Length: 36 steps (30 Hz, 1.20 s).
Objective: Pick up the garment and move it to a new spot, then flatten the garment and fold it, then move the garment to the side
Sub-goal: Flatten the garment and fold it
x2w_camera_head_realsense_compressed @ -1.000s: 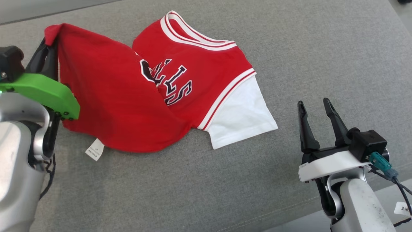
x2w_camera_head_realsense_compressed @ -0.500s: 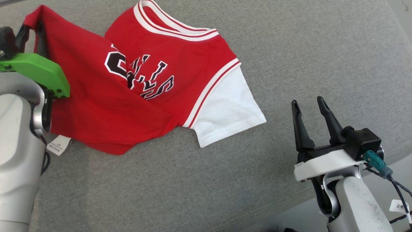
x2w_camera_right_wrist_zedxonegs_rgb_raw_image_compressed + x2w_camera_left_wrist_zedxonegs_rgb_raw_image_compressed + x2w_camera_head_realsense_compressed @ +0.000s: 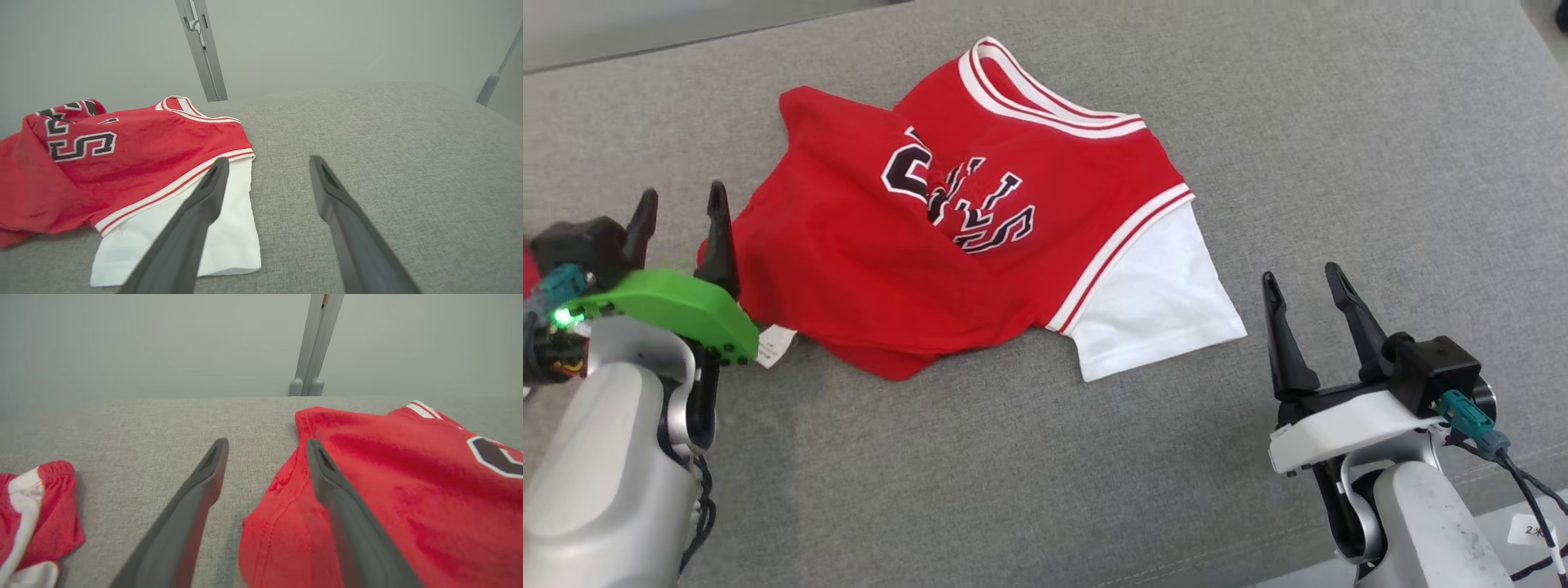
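Flattening is judged due: with fingers of the left gripper (image 3: 681, 196) and right gripper (image 3: 1299, 274) spread and empty, the folded-over side of the red jersey (image 3: 849, 269) should be drawn outward.

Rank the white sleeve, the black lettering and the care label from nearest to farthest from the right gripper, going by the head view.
1. The white sleeve, just left of the right gripper.
2. The black lettering, mid-shirt.
3. The care label, by the left gripper.
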Available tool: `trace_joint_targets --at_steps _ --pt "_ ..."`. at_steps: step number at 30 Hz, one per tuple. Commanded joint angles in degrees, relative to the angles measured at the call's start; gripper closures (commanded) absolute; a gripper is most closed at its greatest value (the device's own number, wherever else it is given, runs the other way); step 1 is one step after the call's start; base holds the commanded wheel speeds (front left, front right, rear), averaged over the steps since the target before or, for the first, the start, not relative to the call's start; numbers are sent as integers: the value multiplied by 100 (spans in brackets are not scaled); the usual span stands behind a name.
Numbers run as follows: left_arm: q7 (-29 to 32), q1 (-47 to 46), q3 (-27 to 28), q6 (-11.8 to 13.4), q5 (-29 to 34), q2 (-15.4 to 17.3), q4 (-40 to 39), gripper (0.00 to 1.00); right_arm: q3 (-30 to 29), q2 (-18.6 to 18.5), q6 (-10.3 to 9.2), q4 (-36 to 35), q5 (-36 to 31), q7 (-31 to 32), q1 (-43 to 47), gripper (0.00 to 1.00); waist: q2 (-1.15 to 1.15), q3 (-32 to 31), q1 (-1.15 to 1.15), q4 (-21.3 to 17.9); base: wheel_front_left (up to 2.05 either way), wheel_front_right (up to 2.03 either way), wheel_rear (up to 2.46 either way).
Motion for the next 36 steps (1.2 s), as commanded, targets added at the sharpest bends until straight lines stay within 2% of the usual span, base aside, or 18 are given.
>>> trace_joint_targets --at_steps 1,6,10,15,20,21,22,23,27,36 --pt "101 190 19 -53 -113 12 -82 0 23 -13 -10 -26 -8 31 78 0 0 -233 0 215 0 0 0" --pt "590 592 50 -99 -464 -10 -189 0 6 -14 -10 -112 -6 56 101 0 0 -186 0 164 0 0 0" --pt "831 724 89 -282 -762 -51 -168 0 -32 -13 -10 -156 -22 71 84 0 0 -83 0 62 0 0 0" --pt "842 558 165 -488 -926 10 23 0 -52 -11 -10 -180 -16 48 43 0 0 40 0 -50 0 0 0" --pt "816 394 174 -467 -864 97 282 0 -40 -12 -10 -176 14 27 12 0 0 92 0 -128 0 0 0" --pt "843 381 153 -433 -848 100 332 33 -45 -12 -10 -167 20 21 10 0 0 90 0 -138 0 0 0" --pt "844 366 141 -421 -836 98 344 91 -56 -12 -10 -161 19 15 13 0 0 88 0 -141 0 0 0" --pt "881 359 125 -451 -864 78 349 100 -72 -12 -10 -153 18 7 20 0 0 86 0 -138 0 0 0" --pt "1019 369 10 -638 -924 57 359 100 -123 -10 -10 -143 8 1 56 0 0 67 0 -66 0 0 0" --pt "962 348 -39 -589 -872 93 406 100 -75 -13 -10 -139 20 7 15 0 0 30 0 84 0 0 0"
